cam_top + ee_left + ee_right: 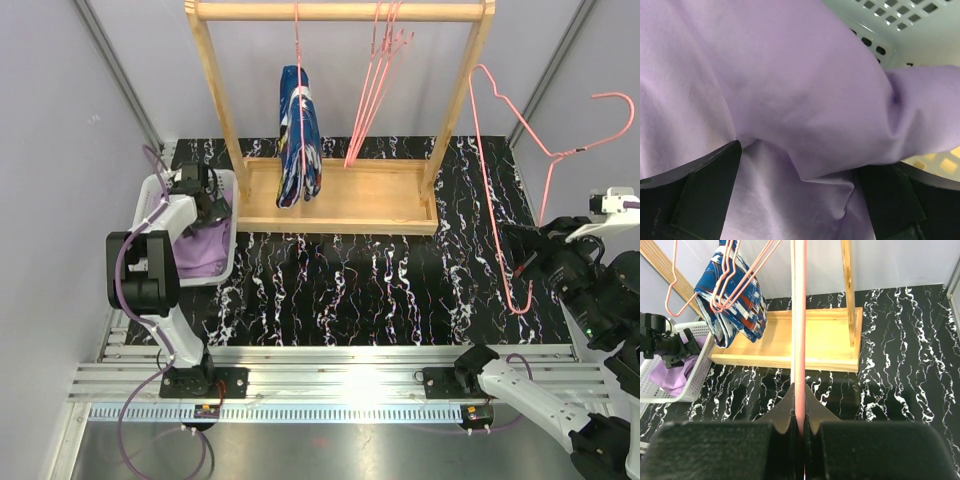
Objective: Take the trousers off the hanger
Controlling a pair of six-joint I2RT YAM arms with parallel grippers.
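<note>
The left claw hangs over the white basket, its fingers spread wide. The lilac trousers lie bunched directly beneath it and swell up between the fingers without being pinched, so that pair looks delivered. The right claw is closed tight on the wire of an empty pink hanger, which rises upright from its grip.

The dark blue trousers are the pair not yet freed. They are draped over another pink hanger on the wooden rack. From the left claw they lie ahead and to its right, fairly near. From the right claw they lie ahead and well off to its left, past a cluster of bare hangers.

Their long axis runs straight up and down: the fold sits at the top on the wire, and the free ends point down toward the rack's base tray, above the counter.

The left claw is both the nearer and the unoccupied one, so it seems better placed to reach across and draw the cloth off.
</note>
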